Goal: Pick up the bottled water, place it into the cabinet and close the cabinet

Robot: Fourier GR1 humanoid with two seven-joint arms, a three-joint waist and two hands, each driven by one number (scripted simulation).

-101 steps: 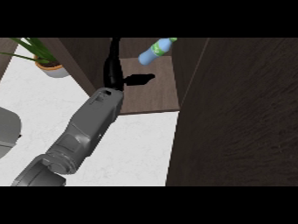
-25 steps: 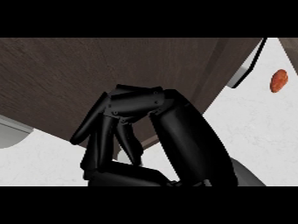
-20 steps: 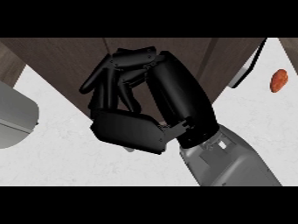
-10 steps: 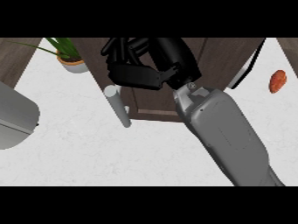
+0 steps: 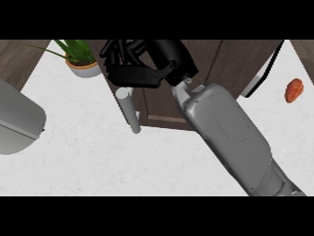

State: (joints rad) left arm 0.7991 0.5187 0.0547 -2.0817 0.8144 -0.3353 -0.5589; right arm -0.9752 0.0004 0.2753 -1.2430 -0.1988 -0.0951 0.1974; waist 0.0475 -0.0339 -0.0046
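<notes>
One hand shows, fingers curled on nothing at the cabinet door; I'd push the stiff panel's edge.

White, faintly marbled tabletop. Dark brown wood-grain cabinet with a pale grey handle. Black robot hand on a grey forearm. Green plant in a white-grey pot with an orange rim. Orange-red item.

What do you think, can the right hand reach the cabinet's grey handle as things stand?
Probably yes: the right hand is against the cabinet front, close beside the grey handle, and nothing shows between them.
</notes>
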